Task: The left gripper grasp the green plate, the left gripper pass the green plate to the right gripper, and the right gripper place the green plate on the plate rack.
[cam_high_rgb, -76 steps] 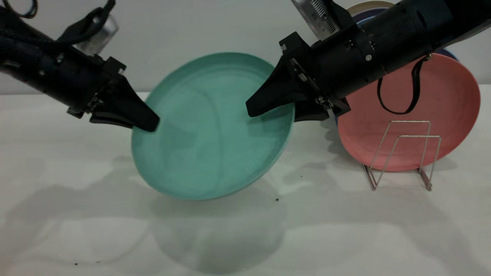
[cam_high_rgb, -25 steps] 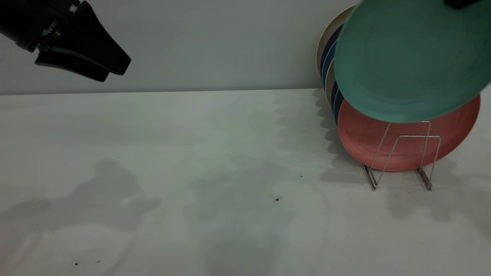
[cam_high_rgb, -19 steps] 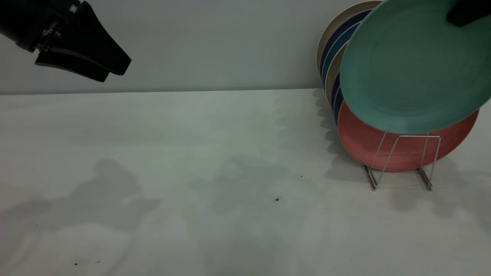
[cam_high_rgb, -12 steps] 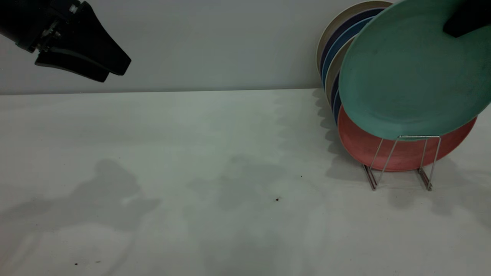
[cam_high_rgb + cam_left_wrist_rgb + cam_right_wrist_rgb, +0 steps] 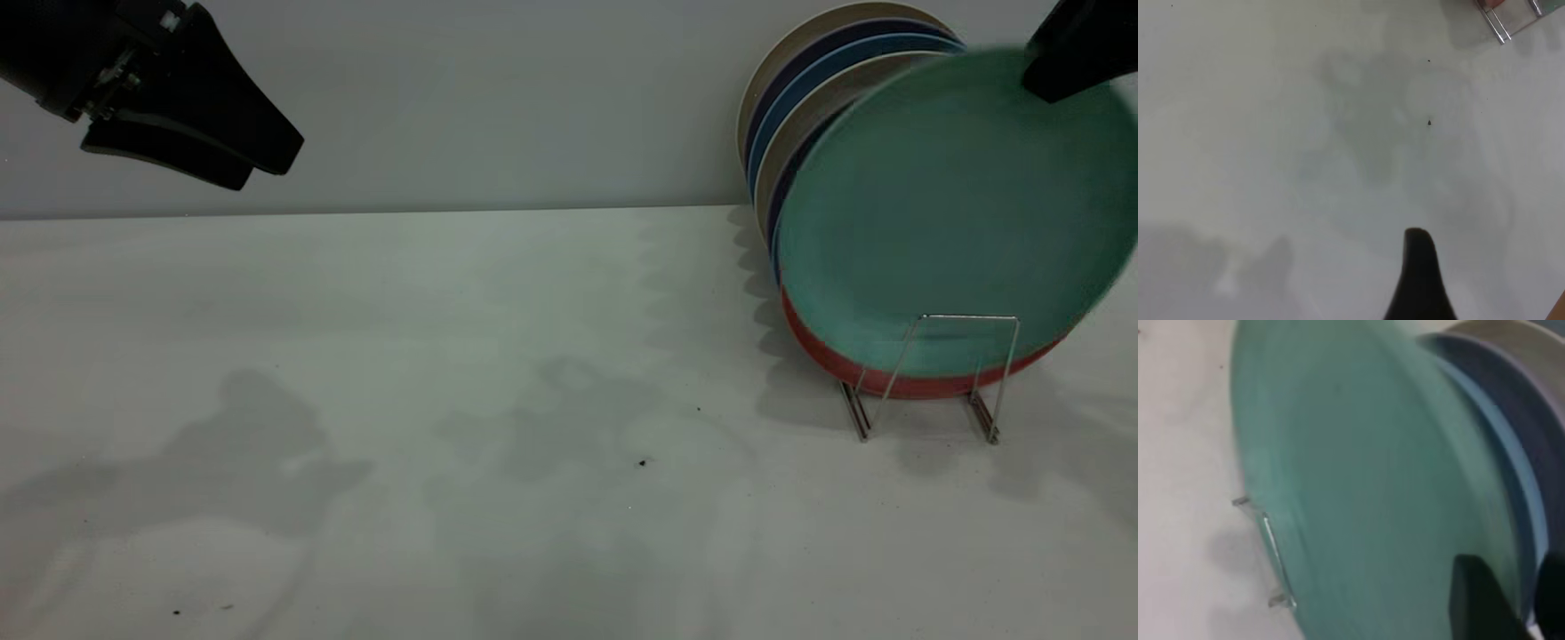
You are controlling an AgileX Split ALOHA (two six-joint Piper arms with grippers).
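Note:
The green plate (image 5: 942,213) is still coming down nearly upright into the plate rack (image 5: 969,316), behind the front wire loop and in front of the salmon-pink plate (image 5: 889,384). My right gripper (image 5: 1040,80) is at the plate's upper right rim. In the right wrist view the green plate (image 5: 1358,480) fills the picture, with one of my fingers (image 5: 1481,600) in front of its face and the other behind, a small gap at the rim. The rack wire (image 5: 1268,533) shows at the plate's edge. My left gripper (image 5: 267,169) hangs open and empty at the far upper left.
Several blue and beige plates (image 5: 800,80) stand in the rack behind the pink one, close to the back wall. The rack's base rail (image 5: 1495,23) shows in the left wrist view. The white table (image 5: 444,373) stretches left of the rack.
The green plate has dropped down behind the front wire loop and now covers most of the pink plate. It slid lower against my right gripper. The left arm has moved up.

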